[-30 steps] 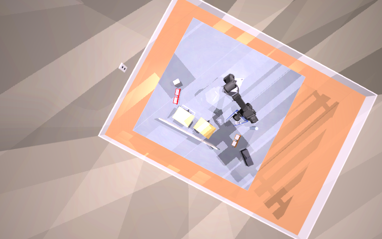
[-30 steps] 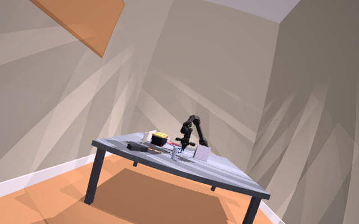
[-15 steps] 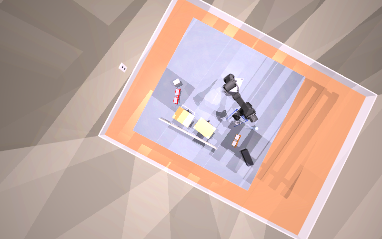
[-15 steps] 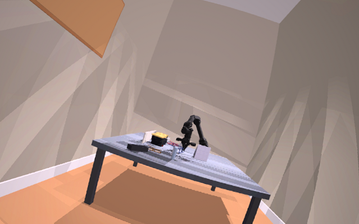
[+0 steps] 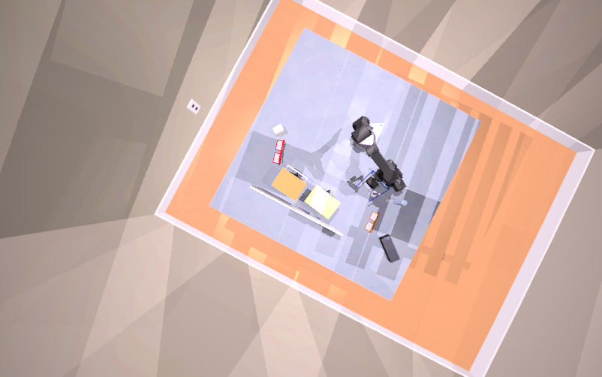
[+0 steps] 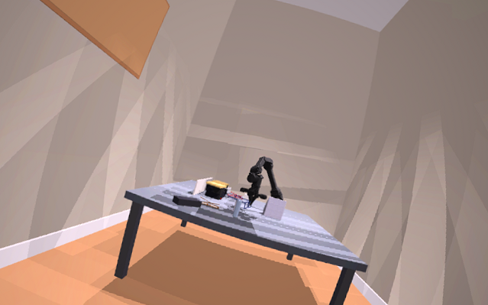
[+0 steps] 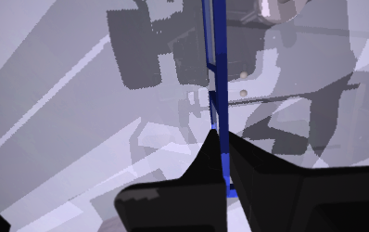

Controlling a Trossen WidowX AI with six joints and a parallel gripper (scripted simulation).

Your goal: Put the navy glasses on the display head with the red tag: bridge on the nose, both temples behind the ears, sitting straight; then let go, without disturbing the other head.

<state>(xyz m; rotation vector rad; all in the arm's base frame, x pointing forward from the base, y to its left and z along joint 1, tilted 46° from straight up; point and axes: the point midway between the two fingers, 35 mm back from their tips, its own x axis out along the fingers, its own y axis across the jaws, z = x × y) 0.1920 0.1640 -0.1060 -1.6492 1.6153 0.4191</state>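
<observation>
My gripper (image 7: 217,134) (image 5: 373,182) (image 6: 250,204) points down and is shut on the navy glasses (image 7: 222,79) (image 5: 380,194). In the wrist view their blue bar runs upward from between the fingertips; in the top view the temples spread out under the arm. The glasses are off both heads. Two display heads with yellow-orange tops stand side by side: the left head (image 5: 288,183) has a white frame outline at its front, and the right head (image 5: 323,202) is nearer my gripper. Both show small in the exterior view. I cannot make out which carries the red tag.
A pale upright panel (image 5: 295,208) (image 6: 200,185) stands behind the heads. Red glasses (image 5: 283,152) and a white block (image 5: 278,129) lie beyond the left head. A light blue cylinder (image 5: 401,202) (image 6: 237,208), orange-brown glasses and a dark case (image 5: 389,248) (image 6: 186,201) are near my side.
</observation>
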